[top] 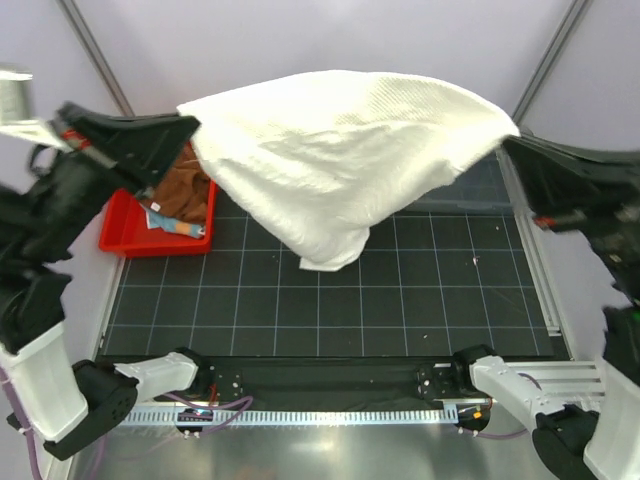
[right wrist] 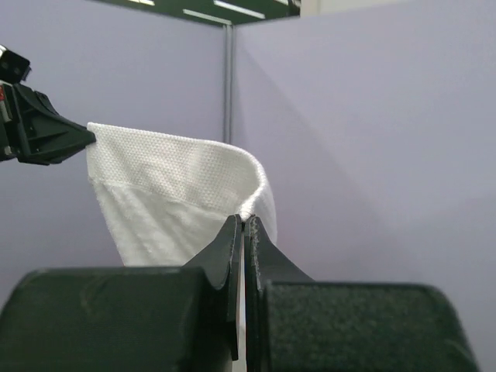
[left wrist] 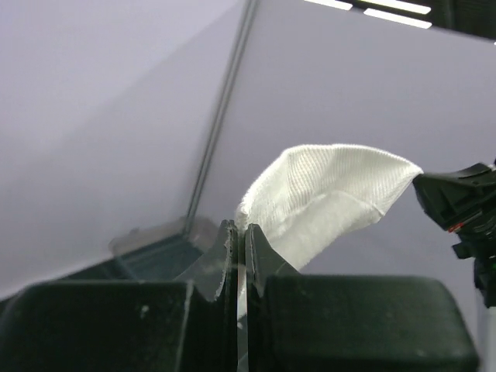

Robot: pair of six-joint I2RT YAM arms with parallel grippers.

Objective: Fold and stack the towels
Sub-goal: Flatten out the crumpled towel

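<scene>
Above the dark bench (top: 420, 300), the white towel (top: 340, 150) sags in mid-air, beside the red bin (top: 120, 235) where a rust-brown towel (top: 185, 190) lies, perhaps on other cloths, one corner pinched tight in the left fingers (left wrist: 227, 263) and the opposite corner clenched in the right fingers (right wrist: 229, 260).

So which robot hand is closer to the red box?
Left. The left gripper holds a corner of the towel up right by the red box; the right gripper holds the other corner, far across on the opposite side.
</scene>
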